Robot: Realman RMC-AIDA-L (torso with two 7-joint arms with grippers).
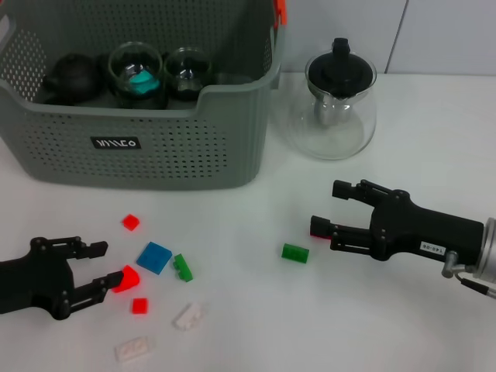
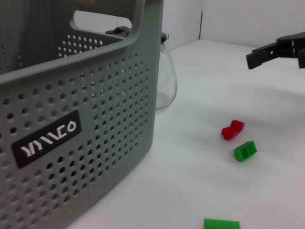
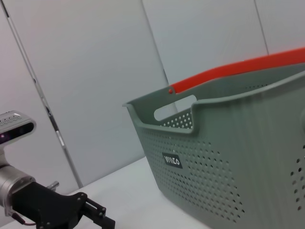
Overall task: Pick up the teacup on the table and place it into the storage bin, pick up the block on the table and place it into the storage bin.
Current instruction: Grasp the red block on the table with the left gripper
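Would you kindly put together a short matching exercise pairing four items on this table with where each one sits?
Items:
1. glass teapot
2. blue block
3. left gripper
4. right gripper

Places:
A. beside a red block at the table's near left
B. to the right of the storage bin
C. near a green block at centre right
D. among scattered blocks before the bin

Pairs: 1-B, 2-D, 3-A, 4-C

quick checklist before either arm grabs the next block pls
1. Left gripper open: ok, jaws spread at a red block.
2. Right gripper open: ok, a small red block sits at its lower finger, a green block just short of it.
3. Either gripper already carrying something: cannot tell for sure; neither looks closed on anything.
4. Storage bin open-topped: ok, cups already sit inside.
5. Glass teapot clear of the right gripper: ok, it stands apart, beside the bin.
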